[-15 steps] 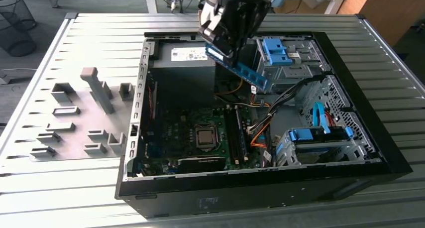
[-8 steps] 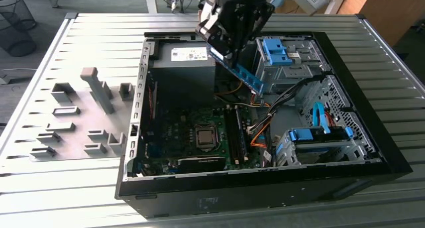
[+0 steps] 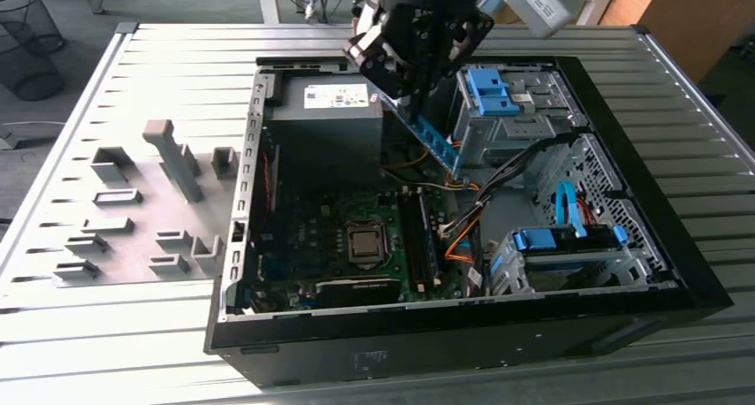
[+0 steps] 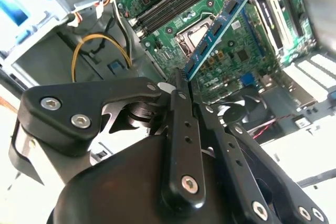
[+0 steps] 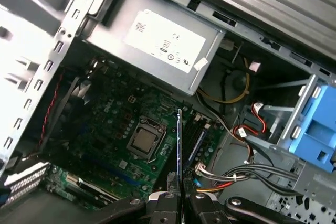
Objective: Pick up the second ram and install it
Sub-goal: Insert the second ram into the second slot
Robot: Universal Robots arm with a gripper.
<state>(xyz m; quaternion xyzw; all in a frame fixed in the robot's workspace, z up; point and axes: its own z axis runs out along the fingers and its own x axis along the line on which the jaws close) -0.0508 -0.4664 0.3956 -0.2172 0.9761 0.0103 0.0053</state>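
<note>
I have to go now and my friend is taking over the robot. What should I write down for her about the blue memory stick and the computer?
Gripper: shut on the second ram, pinching it near its middle.
Ram: held in the air above the open computer case, over the motherboard, tilted in the exterior view; edge-on in the first wrist view.
Memory slots: beside the processor socket.
Done: the ram is picked up.
Left: it is not yet in a slot.

open computer case (image 3: pixel 660 272) | power supply (image 3: pixel 324 122) | grey fixture blocks (image 3: pixel 177 162) | slatted table (image 3: pixel 71 317)
</note>
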